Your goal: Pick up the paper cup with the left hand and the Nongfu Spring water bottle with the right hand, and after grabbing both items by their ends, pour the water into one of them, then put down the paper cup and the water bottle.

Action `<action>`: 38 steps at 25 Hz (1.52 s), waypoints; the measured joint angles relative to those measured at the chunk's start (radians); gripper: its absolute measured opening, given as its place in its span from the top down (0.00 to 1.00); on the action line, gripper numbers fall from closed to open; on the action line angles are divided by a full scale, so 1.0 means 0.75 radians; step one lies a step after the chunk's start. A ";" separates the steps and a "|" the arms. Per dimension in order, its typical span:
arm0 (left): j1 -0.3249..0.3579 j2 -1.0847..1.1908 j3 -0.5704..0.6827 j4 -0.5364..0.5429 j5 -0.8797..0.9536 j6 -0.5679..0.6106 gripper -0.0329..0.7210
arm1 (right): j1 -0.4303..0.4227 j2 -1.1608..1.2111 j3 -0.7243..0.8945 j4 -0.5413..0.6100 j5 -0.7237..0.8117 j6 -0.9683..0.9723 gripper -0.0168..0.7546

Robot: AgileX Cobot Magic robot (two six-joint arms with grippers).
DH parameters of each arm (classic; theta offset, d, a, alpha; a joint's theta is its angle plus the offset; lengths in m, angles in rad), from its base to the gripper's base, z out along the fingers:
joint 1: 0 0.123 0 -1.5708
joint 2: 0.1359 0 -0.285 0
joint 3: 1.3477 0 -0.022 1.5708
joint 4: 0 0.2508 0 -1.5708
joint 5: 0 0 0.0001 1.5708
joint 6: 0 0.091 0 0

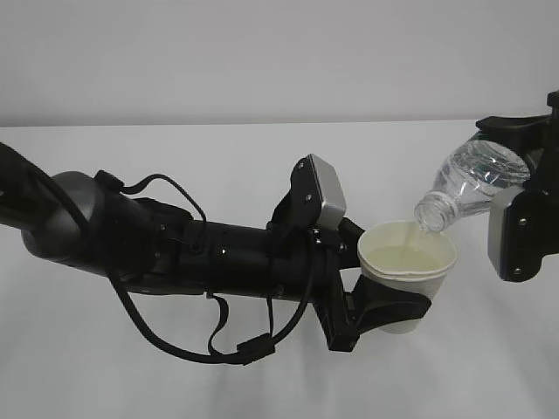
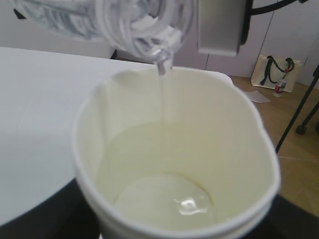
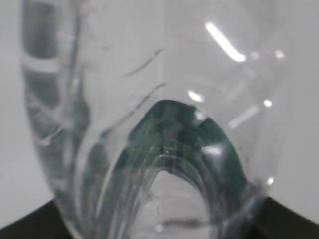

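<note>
The white paper cup (image 1: 408, 262) hangs above the table with my left gripper (image 1: 391, 307) shut on its lower body, black fingers (image 2: 35, 221) on either side. The clear Nongfu Spring water bottle (image 1: 476, 179) is tilted neck-down, its open mouth (image 1: 434, 212) just over the cup's far rim. My right gripper (image 1: 517, 175) is shut on the bottle's base end. A thin stream of water (image 2: 162, 89) falls from the neck (image 2: 144, 27) into the cup (image 2: 259, 129), where water (image 2: 164, 199) pools at the bottom. The bottle (image 3: 149, 124) fills the right wrist view, hiding all but the tips of the jaws.
A white table (image 1: 262, 375) lies under both arms, and loose cables (image 1: 175, 345) hang below the left arm. Beyond the table edge in the left wrist view are a wooden floor, a bag (image 2: 276, 74) and a black stand leg (image 2: 299, 112).
</note>
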 joint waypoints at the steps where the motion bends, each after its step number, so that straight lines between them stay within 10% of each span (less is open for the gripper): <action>1: 0.000 0.000 0.000 0.000 0.000 0.000 0.32 | 0.000 0.000 0.000 0.000 0.000 0.000 0.43; 38: 0.000 0.000 0.000 0.000 0.013 0.000 0.32 | 0.000 0.000 0.000 -0.002 -0.001 -0.002 0.43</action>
